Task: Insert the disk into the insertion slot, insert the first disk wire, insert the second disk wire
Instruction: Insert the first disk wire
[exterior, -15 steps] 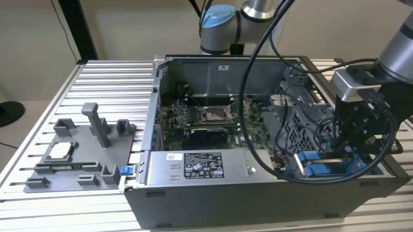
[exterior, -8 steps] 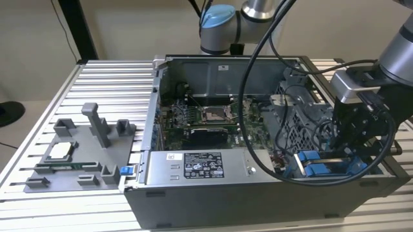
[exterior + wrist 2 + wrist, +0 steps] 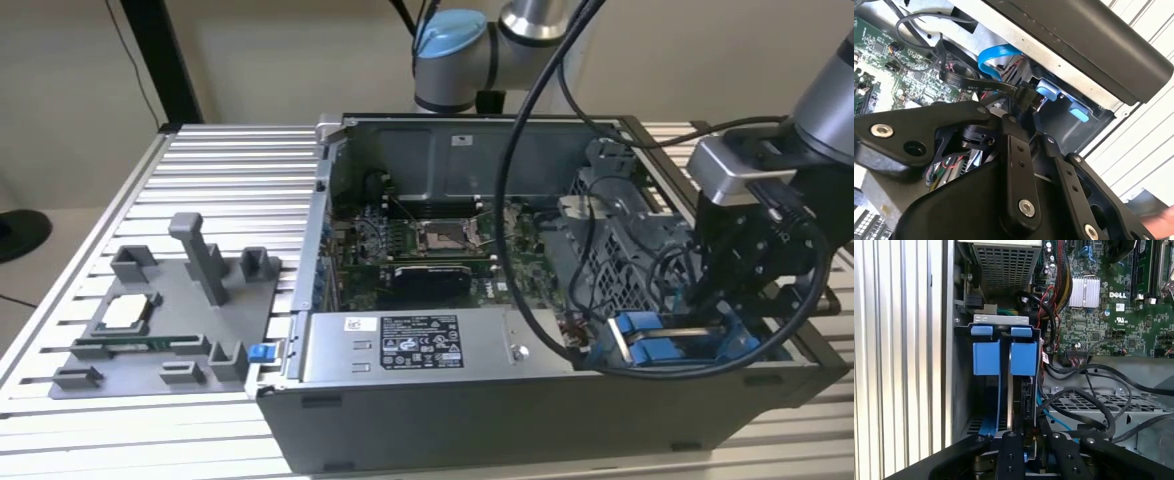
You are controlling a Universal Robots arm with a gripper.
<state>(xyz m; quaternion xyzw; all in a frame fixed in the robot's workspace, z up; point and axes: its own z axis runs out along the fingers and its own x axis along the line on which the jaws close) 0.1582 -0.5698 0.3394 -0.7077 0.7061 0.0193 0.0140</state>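
The disk sits in the insertion slot (image 3: 963,390), with its blue carrier frame (image 3: 1004,357) seen end-on in the first wrist view and at the case's front corner (image 3: 654,340) on the exterior view's right. My gripper (image 3: 714,318) hangs right over that bay. In the second wrist view my gripper (image 3: 1026,109) is shut on the black connector (image 3: 1024,95) of a flat black disk wire (image 3: 979,86), held just beside the carrier's blue tabs (image 3: 1046,91). A blue flat wire (image 3: 996,60) curls behind it.
The open computer case (image 3: 441,400) lies on a slatted metal table (image 3: 227,170). Inside are the motherboard (image 3: 427,245), a labelled grey power-supply box (image 3: 420,345) and loose black cables (image 3: 1089,390). A grey fixture with parts (image 3: 160,320) stands at the exterior view's left.
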